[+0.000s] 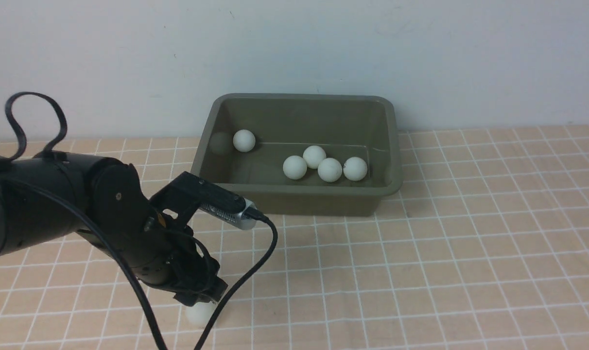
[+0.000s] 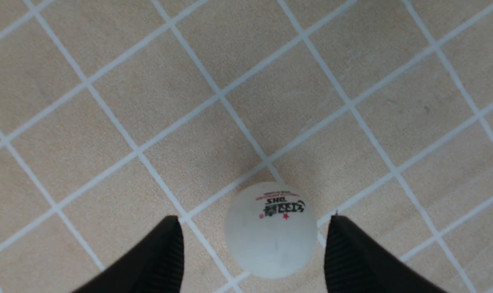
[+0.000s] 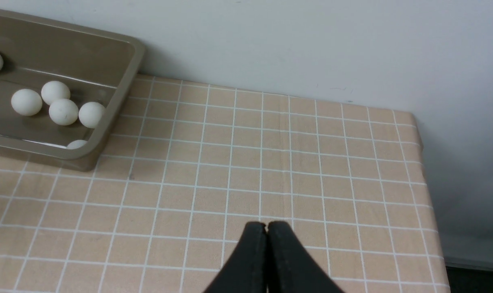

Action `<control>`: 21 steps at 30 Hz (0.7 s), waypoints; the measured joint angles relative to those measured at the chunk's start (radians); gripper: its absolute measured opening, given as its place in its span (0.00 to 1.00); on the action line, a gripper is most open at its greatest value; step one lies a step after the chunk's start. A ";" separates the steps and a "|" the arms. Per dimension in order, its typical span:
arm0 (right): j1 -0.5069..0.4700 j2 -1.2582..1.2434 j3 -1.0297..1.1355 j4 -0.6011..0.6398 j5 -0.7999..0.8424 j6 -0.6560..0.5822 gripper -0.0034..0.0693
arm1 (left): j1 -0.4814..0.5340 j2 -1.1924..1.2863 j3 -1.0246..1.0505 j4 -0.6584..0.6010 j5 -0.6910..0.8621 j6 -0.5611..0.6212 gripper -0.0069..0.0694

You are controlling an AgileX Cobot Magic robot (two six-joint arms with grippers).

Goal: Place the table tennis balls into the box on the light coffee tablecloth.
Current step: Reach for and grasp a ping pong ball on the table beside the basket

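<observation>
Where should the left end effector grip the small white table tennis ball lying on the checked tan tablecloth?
Probably across its widest middle, from straight above: the small white table tennis ball is round, lies free on the checked tan tablecloth, and the open left end effector straddles it.

We see the bench [image 3: 428, 191] fully covered by the light coffee tablecloth [image 1: 421, 253]: peach-tan, thin white grid, one faint crease in the right wrist view. The cloth runs back to the wall [image 1: 294, 43] and folds down over the bench's right edge. We count two things directly on it: the olive-green box [image 1: 394, 146] at back centre, close to the wall, and one loose white ball [image 1: 199, 313] at near left, well apart from the box, black-and-red print showing
</observation>
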 joint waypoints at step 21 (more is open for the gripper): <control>0.000 0.000 0.000 0.009 0.001 -0.005 0.02 | 0.000 0.112 0.000 -0.100 -0.042 0.121 0.60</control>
